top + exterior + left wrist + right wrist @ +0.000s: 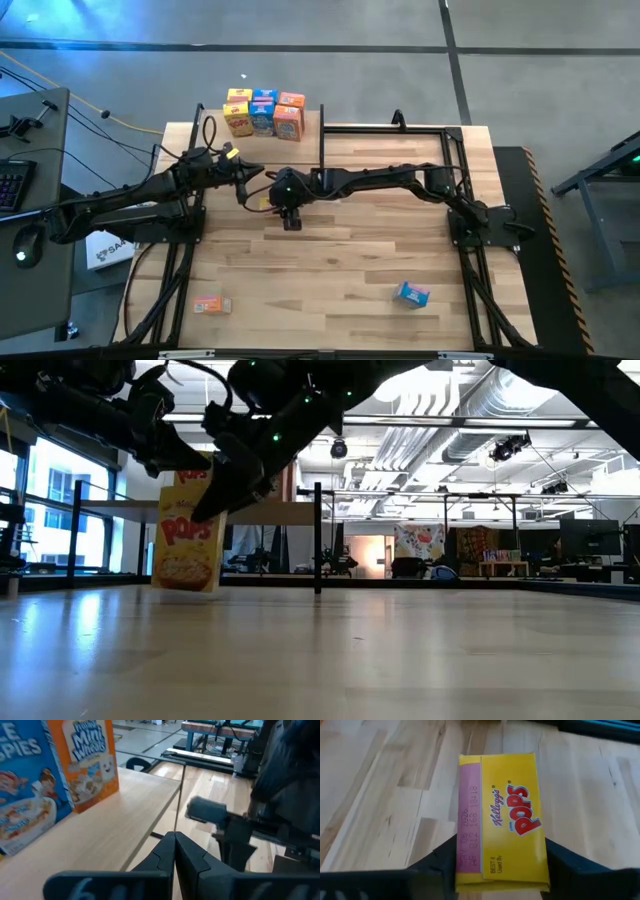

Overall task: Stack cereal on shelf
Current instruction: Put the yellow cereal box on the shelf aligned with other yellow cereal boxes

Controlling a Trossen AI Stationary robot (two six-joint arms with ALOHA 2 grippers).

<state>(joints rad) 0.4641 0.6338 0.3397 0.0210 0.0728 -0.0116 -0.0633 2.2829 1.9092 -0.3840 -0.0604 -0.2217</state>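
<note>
Fingers of the right hand (pixel 495 870) grasp a yellow cardboard Pops cereal box (pixel 500 817) upright on the plank wooden surface (pixel 340 260) before the light-wood shelf (pixel 110 827); the left hand (pixel 175 855) hovers clenched nearby.

Yellow box (pixel 502 820): "Kellogg's POPS"; orange box (pixel 90 762): "Mini Wheats".
</note>
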